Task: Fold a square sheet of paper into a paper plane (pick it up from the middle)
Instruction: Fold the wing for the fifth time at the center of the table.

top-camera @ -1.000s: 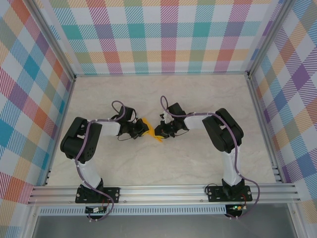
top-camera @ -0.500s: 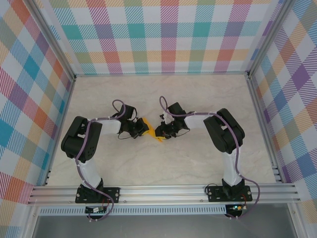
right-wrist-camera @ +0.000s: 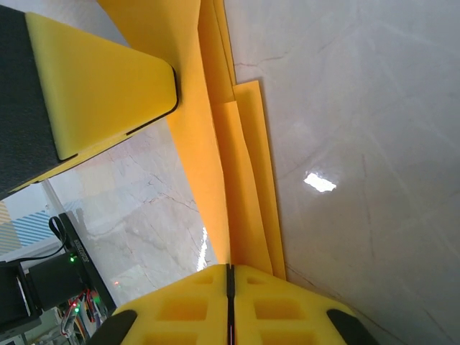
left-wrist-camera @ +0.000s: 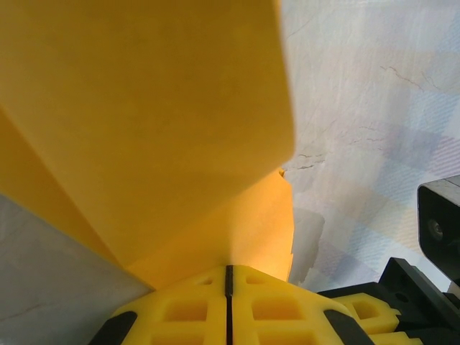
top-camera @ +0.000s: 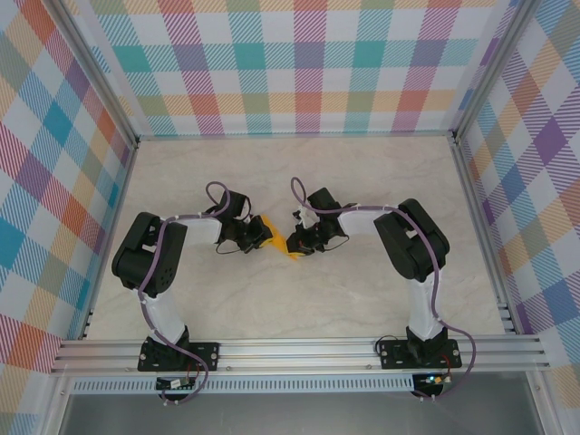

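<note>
Since a second ago the right gripper (right-wrist-camera: 230,269) is nudged slightly, the creased, multi-layered square sheet of paper (top-camera: 284,246) is held at mid-table between both arms, left gripper (left-wrist-camera: 228,272) and right both clamped on it, so folding is judged mid-way.

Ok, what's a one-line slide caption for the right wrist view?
Right claw shut on the folded orange paper, whose layered edges run away from the camera above the marble table.
</note>
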Robot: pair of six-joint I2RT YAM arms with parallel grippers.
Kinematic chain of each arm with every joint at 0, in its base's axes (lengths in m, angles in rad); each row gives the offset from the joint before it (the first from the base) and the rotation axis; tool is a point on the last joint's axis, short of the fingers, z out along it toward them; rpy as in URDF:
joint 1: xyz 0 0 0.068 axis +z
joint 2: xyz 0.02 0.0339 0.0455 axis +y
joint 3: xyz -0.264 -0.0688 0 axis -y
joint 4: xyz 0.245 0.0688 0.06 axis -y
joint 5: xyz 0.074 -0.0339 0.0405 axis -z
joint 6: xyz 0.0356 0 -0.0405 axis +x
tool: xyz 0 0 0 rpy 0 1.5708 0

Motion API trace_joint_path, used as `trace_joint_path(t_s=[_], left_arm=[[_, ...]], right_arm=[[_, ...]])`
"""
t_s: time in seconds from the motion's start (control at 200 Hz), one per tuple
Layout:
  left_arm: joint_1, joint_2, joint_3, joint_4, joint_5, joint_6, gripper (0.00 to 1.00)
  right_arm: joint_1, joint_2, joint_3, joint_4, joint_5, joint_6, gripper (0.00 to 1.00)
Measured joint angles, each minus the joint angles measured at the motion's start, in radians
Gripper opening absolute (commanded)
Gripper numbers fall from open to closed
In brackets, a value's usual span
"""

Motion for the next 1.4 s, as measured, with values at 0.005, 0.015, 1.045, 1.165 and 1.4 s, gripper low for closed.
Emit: trace_joint_path(t_s=[0.005, 0.015, 1.045, 1.165, 1.4], left_arm=[[0.000, 0.000, 0.000, 0.000, 0.000, 0.000, 0.08], [0.000, 0.000, 0.001, -0.002, -0.002, 0.000, 0.08], [-0.004, 0.027, 0.083, -0.132, -0.018, -0.003, 0.08], [-0.004, 0.030, 0.090, -0.143, -0.019, -0.003, 0.08], [-0.004, 0.033, 0.095, -0.150, -0.019, -0.003, 0.08]], right_arm=[[-0.001, 0.000, 0.000, 0.000, -0.001, 0.000, 0.04], [-0.002, 0.000, -0.001, 0.002, -0.002, 0.000, 0.04], [0.123, -0.043, 0.161, -0.222, 0.227, -0.084, 0.12], [0.127, -0.016, 0.181, -0.272, 0.259, -0.092, 0.11], [0.127, 0.002, 0.200, -0.318, 0.307, -0.103, 0.10]])
